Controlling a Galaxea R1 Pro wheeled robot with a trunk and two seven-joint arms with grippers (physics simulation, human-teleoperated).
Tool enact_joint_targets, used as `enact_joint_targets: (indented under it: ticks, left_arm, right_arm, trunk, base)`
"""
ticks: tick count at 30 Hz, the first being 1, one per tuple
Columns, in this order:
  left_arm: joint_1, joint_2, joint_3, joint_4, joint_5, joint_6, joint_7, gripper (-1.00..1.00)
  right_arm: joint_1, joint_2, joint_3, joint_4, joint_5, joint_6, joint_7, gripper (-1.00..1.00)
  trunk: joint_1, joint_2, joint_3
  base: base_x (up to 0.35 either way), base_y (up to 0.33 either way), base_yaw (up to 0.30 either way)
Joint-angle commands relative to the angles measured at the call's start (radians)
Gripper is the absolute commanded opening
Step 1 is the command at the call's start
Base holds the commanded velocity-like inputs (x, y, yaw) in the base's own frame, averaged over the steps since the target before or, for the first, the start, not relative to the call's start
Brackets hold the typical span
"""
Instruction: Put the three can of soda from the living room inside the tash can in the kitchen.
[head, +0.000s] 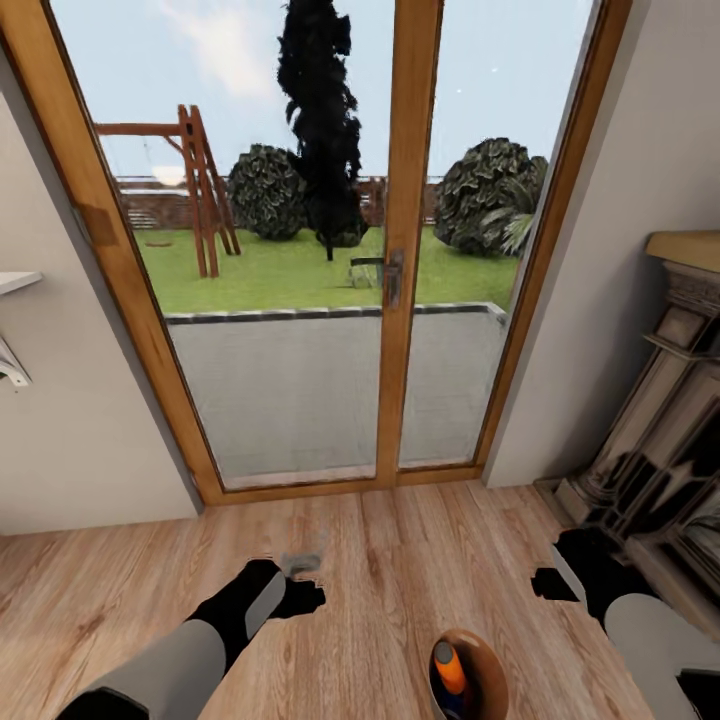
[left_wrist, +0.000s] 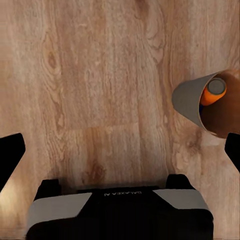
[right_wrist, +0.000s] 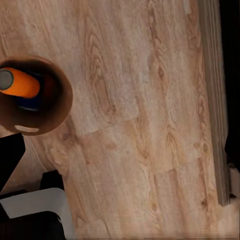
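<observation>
Orange can lies inside the bin at six o'clock, perhaps a blue one beneath. Both jaws hang released, empty. Rolling forward could knock the bin over, spilling cans.

Soda can inside the trash can on the floor, glass door ahead, fireplace right.

I am looking into a home: wood-framed glass doors opening onto a garden swing set, plank floor, fireplace surround.
</observation>
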Motion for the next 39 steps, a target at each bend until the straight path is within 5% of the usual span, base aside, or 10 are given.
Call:
enact_joint_targets:
  ticks: [1,13,27,39]
  left_arm:
    - [0.001,0.001,-0.001,0.03,0.001,-0.014,0.0,1.0]
    - [0.015,0.011,-0.007,0.154,0.002,-0.149,-0.001,1.0]
    - [0.112,0.021,-0.012,0.192,0.002,-0.229,-0.002,1.0]
    - [0.242,0.113,-0.014,0.201,0.0,-0.351,-0.003,1.0]
  right_arm:
    - [0.019,-0.002,-0.001,0.037,0.0,-0.042,-0.001,1.0]
    - [0.232,-0.034,-0.007,0.162,-0.008,-0.323,-0.004,1.0]
    - [0.296,-0.055,-0.006,0.403,-0.011,-0.609,-0.005,1.0]
    - [0.366,-0.053,-0.006,0.429,-0.012,-0.696,-0.008,1.0]
  trunk:
    - [0.0,0.0,0.0]
    - [0.0,0.0,0.0]
    - [0.0,0.0,0.0]
    - [0.0,0.0,0.0]
  base:
    - [0.0,0.0,0.0]
    - [0.0,0.0,0.0]
    - [0.0,0.0,0.0]
    - [0.0,0.0,0.0]
